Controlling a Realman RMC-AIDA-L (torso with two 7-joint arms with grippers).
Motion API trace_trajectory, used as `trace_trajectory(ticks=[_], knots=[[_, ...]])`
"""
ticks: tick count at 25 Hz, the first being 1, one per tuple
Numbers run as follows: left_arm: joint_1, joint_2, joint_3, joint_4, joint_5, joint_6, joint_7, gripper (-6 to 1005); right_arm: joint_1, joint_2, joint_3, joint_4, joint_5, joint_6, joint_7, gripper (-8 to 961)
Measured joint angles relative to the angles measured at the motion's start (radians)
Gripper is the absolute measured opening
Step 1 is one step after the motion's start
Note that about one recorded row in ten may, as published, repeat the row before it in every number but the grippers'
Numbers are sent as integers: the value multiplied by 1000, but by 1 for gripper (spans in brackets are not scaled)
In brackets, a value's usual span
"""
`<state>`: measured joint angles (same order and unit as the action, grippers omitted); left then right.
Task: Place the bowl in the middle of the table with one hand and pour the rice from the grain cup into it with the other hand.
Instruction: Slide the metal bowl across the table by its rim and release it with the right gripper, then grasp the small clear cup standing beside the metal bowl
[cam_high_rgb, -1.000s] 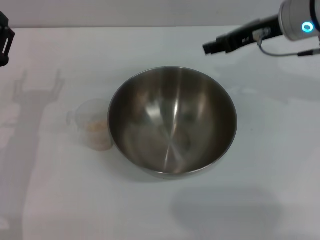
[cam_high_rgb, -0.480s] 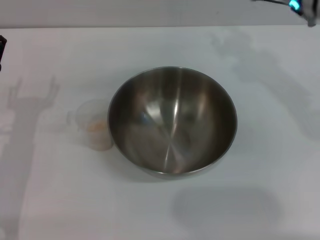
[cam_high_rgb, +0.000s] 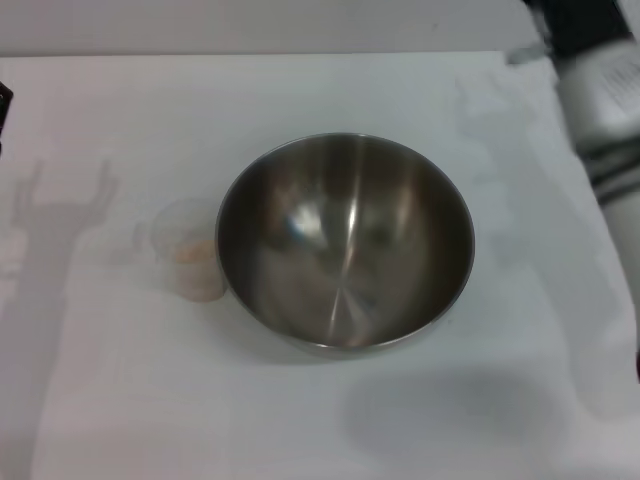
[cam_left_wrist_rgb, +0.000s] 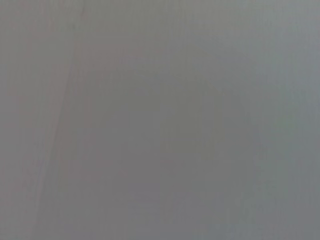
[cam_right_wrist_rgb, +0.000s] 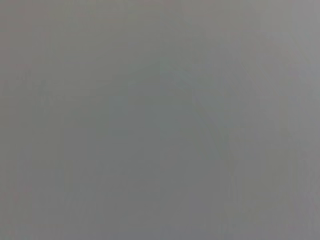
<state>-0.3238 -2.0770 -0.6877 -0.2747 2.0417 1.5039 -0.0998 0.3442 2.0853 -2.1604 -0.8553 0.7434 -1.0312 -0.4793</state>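
Observation:
The steel bowl (cam_high_rgb: 345, 240) stands in the middle of the white table (cam_high_rgb: 150, 400); it is empty, with a shiny inside. The clear grain cup (cam_high_rgb: 186, 262) stands upright against the bowl's left side, with pale rice (cam_high_rgb: 193, 251) in its bottom. Nothing holds either. Only a white and black segment of my right arm (cam_high_rgb: 600, 100) shows at the top right edge; its gripper is out of view. A dark sliver of my left arm (cam_high_rgb: 3, 105) shows at the left edge, and its gripper is out of view. Both wrist views show only plain grey.
The shadow of my left arm (cam_high_rgb: 55, 230) falls on the table left of the cup. The table's far edge (cam_high_rgb: 300, 53) runs along the top of the head view.
My right gripper, which reached over the far right of the table, has swung out of view; an arm segment now shows at the right edge. My left gripper has drawn back past the left edge.

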Motion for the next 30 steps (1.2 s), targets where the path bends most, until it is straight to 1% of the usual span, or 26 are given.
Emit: trace_trajectory(ticks=[3,4,5,6,9,11,13,14,16,19,22,24,25,27,30], knots=[[9,2,56,8,1,12,4,859,38,0,-66,234,-1,-288,298,415],[13,2,73,13,2,17,7,858,50,-2,-69,351,1,-401,491,415],[13,2,73,13,2,17,7,857,50,-2,-69,351,1,-401,491,415],[27,2,105,24,2,22,11,856,54,-4,-65,404,1,-431,585,415],[38,1,126,32,2,22,12,853,59,-8,-46,562,4,-442,765,414],[58,0,180,40,2,19,16,851,57,-9,-40,585,4,-442,780,414],[76,0,212,40,2,17,34,849,52,-9,-35,620,4,-445,788,414],[84,-1,221,39,2,17,47,848,53,-9,-35,645,5,-448,787,414],[119,-1,250,30,2,15,88,846,55,-9,-35,655,5,-448,787,414],[146,-1,281,27,2,14,96,843,73,-11,-35,674,4,-434,786,414],[164,-1,310,28,2,11,96,840,100,-13,-35,696,5,-422,785,414],[178,1,358,32,2,6,96,838,127,-13,-26,718,8,-410,785,414],[178,1,358,32,2,6,96,838,127,-13,-26,718,8,-410,785,414],[183,1,386,33,1,-2,96,836,139,-13,-23,725,8,-399,785,414],[181,1,404,29,1,-40,97,833,158,-14,-22,734,8,-379,784,414]])
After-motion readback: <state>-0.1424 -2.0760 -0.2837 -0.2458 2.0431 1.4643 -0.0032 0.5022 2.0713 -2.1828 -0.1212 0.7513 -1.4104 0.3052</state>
